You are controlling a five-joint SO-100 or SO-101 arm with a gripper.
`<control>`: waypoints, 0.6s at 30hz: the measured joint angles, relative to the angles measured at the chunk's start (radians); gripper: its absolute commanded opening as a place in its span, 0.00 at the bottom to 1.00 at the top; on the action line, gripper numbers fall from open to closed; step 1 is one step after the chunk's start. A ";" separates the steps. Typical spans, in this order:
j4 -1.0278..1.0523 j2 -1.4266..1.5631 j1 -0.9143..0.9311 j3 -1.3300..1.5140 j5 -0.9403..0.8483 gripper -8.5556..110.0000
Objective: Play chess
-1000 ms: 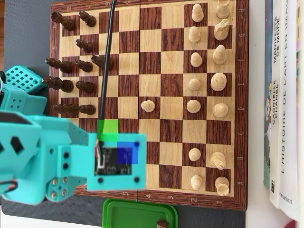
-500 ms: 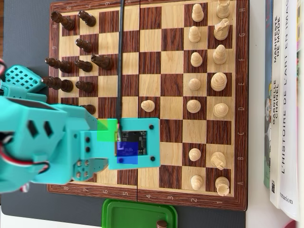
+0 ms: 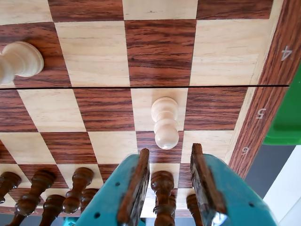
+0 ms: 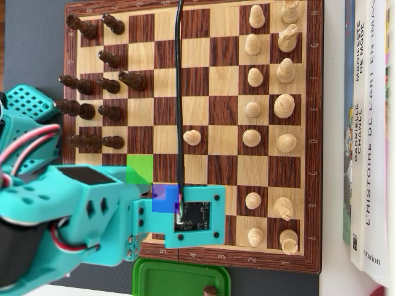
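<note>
In the wrist view my teal gripper point(image 3: 170, 149) with brown pads point(image 3: 136, 186) is open low over the wooden chessboard point(image 3: 94, 52). A dark pawn point(image 3: 162, 184) shows in the gap between the jaws, untouched. A white pawn point(image 3: 165, 123) stands just beyond the fingertips on rank 5, second file from the edge. Another white piece point(image 3: 19, 61) stands far left. In the overhead view the arm point(image 4: 92, 209) covers the board's point(image 4: 222, 166) lower left corner and hides the gripper and both pawns.
Dark pieces point(image 4: 92, 111) line the board's left side and white pieces point(image 4: 271, 111) its right in the overhead view, with one white pawn point(image 4: 192, 137) advanced. A green container point(image 4: 179, 277) sits below the board and books point(image 4: 364, 123) to the right.
</note>
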 measured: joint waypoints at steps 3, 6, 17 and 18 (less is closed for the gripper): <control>0.000 -0.011 0.000 -0.005 0.000 0.19; 0.000 -0.014 0.000 -0.005 0.000 0.19; -0.028 -0.051 0.002 -0.006 0.000 0.19; -0.028 -0.063 0.002 -0.006 0.000 0.19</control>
